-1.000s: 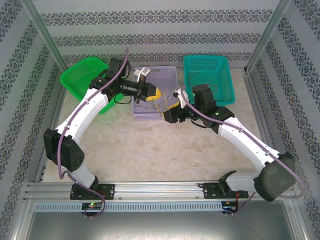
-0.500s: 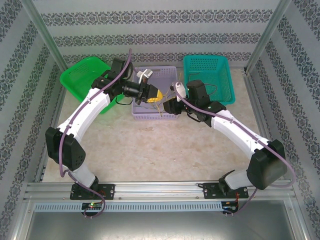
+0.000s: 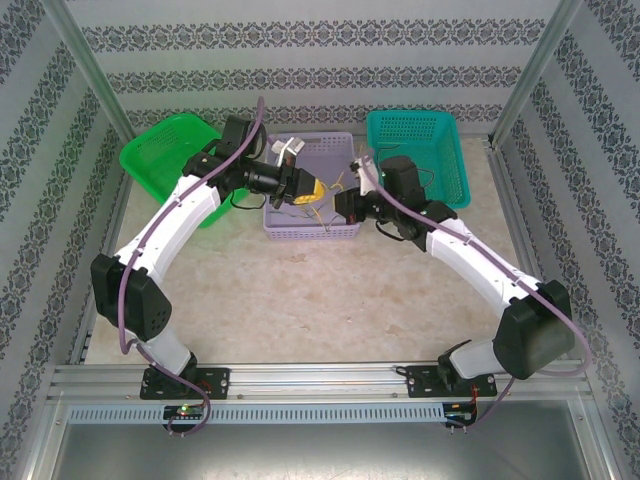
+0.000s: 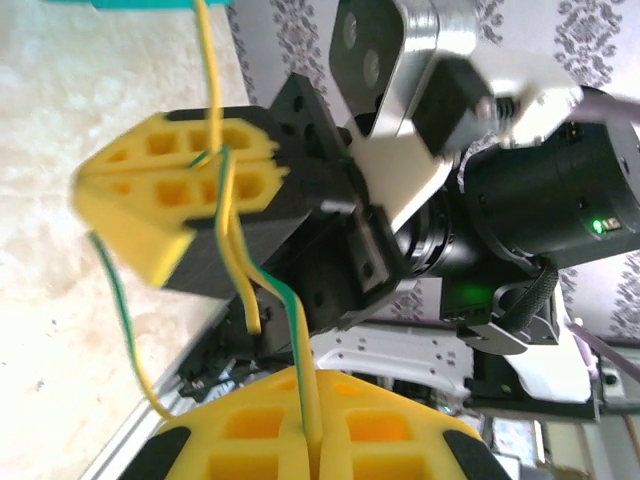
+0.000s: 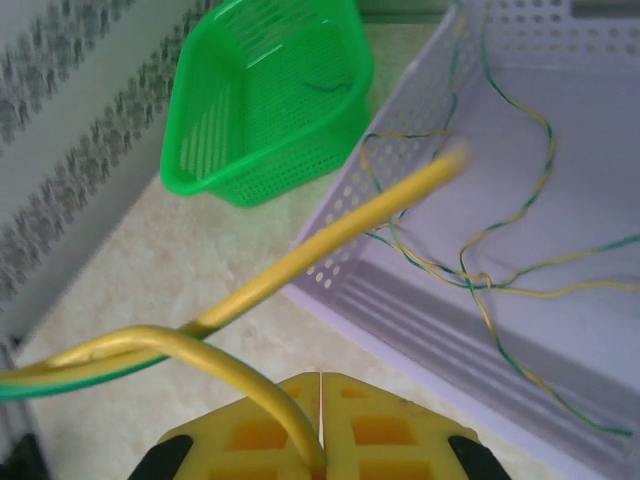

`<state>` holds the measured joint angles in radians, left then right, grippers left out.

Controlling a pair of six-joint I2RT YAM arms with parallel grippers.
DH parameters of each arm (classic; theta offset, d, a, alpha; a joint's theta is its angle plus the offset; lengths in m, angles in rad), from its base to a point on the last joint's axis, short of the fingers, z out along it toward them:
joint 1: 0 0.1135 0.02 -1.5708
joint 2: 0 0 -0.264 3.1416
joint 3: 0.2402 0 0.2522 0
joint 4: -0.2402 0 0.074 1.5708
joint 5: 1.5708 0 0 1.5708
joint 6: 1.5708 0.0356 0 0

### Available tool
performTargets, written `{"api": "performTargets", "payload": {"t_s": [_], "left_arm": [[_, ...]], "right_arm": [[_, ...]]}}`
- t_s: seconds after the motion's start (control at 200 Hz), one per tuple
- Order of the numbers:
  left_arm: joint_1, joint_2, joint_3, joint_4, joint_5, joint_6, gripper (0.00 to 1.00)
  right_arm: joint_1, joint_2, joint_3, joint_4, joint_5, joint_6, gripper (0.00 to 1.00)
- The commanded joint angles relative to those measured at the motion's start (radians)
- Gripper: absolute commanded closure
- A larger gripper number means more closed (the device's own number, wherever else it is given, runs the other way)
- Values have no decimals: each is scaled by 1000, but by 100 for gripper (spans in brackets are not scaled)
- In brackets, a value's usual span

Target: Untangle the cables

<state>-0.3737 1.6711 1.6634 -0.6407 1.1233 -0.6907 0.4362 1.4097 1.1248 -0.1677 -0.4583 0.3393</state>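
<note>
A yellow-green cable (image 4: 295,320) runs between both grippers above the lavender basket (image 3: 300,234). My left gripper (image 4: 312,440) is shut on this cable, which rises from between its yellow fingertips. Facing it, the right gripper (image 4: 175,205) pinches the same bundle. In the right wrist view my right gripper (image 5: 320,450) is shut on the thick-looking yellow cable (image 5: 330,243), which loops off to the left. More thin yellow and green cables (image 5: 470,275) lie tangled in the lavender basket (image 5: 450,330). From above, the left gripper (image 3: 310,190) and right gripper (image 3: 343,203) sit close together over the basket.
A green basket (image 3: 165,150) stands at the back left, partly tipped, with one thin wire inside (image 5: 325,87). A teal basket (image 3: 415,150) stands at the back right, holding a dark wire. Metal frame posts and patterned walls close in the table.
The right gripper has swung back over the lavender basket and closed on the yellow cable. The left arm has barely moved and keeps its grip.
</note>
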Motion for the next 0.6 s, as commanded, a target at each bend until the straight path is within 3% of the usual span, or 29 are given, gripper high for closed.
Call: {"api": "performTargets", "payload": {"t_s": [0.0,0.285,0.485,0.595], "left_arm": [[3,-39,30,1,-145,30,100],[6,-121,-106,226,-335,-98,100],[4,-273,-285,401,-718,-231,100],[4,-336,-340,387,-915,-323,100]], "right_arm": [[-102,-39,-44,21,-65,232,100],[-215,-109,-185,16,-97,672,100],[-273,-215,-317,-72,24,983,100],[-287,-327,-433,-53,127,1155,100]]}}
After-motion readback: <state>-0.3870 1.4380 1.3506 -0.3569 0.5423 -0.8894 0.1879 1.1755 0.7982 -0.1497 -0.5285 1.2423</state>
